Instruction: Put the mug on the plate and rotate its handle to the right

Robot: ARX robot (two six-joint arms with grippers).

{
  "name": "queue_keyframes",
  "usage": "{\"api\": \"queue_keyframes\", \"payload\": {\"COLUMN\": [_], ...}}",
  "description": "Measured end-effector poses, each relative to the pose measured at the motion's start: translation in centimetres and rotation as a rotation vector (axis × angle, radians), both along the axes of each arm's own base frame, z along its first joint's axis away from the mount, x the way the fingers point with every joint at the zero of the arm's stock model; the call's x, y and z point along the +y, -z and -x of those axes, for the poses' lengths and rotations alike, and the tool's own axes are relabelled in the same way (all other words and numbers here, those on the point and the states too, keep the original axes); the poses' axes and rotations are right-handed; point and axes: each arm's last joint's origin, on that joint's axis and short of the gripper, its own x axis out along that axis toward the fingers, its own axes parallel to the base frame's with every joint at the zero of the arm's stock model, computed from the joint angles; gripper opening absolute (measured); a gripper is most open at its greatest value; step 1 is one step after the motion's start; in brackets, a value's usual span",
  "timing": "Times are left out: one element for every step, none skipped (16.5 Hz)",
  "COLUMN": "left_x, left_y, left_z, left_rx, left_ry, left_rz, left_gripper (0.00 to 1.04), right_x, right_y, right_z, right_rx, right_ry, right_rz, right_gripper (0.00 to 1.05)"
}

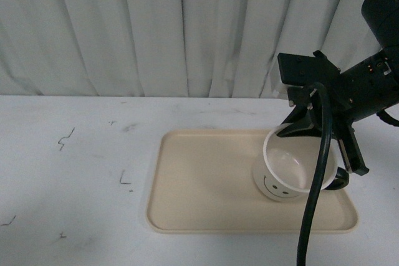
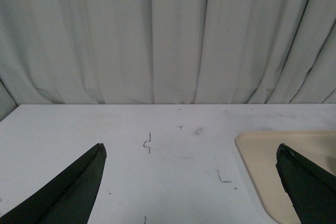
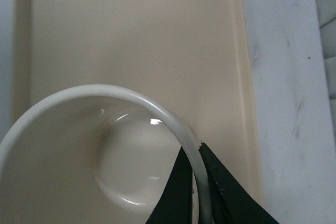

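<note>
The cream mug (image 1: 290, 175) with a black smiley face is tilted toward the camera over the right part of the beige plate (image 1: 206, 185). Its black handle (image 1: 340, 182) sticks out to the right, behind the gripper's finger. My right gripper (image 1: 315, 132) is shut on the mug's rim; in the right wrist view its two fingers pinch the rim of the mug (image 3: 131, 124) at the right gripper (image 3: 197, 153), with the plate (image 3: 157, 35) below. My left gripper (image 2: 190, 153) is open above bare table, and the plate (image 2: 273, 156) lies to one side of it.
A white table (image 1: 75, 166) with small dark marks surrounds the plate. Grey curtains (image 1: 156, 29) hang behind. A black cable (image 1: 315, 191) runs down from the right arm in front of the mug.
</note>
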Motion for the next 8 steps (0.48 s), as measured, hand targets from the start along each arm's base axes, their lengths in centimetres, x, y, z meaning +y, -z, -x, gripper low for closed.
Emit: {"api": "queue_keyframes", "payload": {"left_x": [0.0, 0.0, 0.0, 0.0, 0.0, 0.0, 0.0, 0.0], "left_y": [0.0, 0.0, 0.0, 0.0, 0.0, 0.0, 0.0, 0.0], "left_z": [0.0, 0.0, 0.0, 0.0, 0.0, 0.0, 0.0, 0.0], "left_rx": [0.0, 0.0, 0.0, 0.0, 0.0, 0.0, 0.0, 0.0], "left_ry": [0.0, 0.0, 0.0, 0.0, 0.0, 0.0, 0.0, 0.0], "left_rz": [0.0, 0.0, 0.0, 0.0, 0.0, 0.0, 0.0, 0.0], "left_gripper": [0.98, 0.98, 0.98, 0.98, 0.98, 0.98, 0.98, 0.98], "right_x": [0.05, 0.09, 0.12, 0.12, 0.14, 0.18, 0.18, 0.21], "right_y": [0.47, 0.56, 0.97, 1.09, 1.01, 0.95, 0.92, 0.78], "right_z": [-0.43, -0.6, -0.71, -0.71, -0.78, -0.95, -1.04, -1.29], "right_rx": [-0.026, -0.03, -0.025, -0.009, -0.016, -0.036, -0.047, -0.079], "right_ry": [-0.021, -0.032, -0.035, -0.035, -0.033, -0.03, -0.028, -0.025], "right_rz": [-0.003, -0.01, -0.014, -0.013, -0.01, -0.006, -0.003, 0.0], "right_gripper": [0.03, 0.03, 0.03, 0.03, 0.03, 0.11, 0.22, 0.33]}}
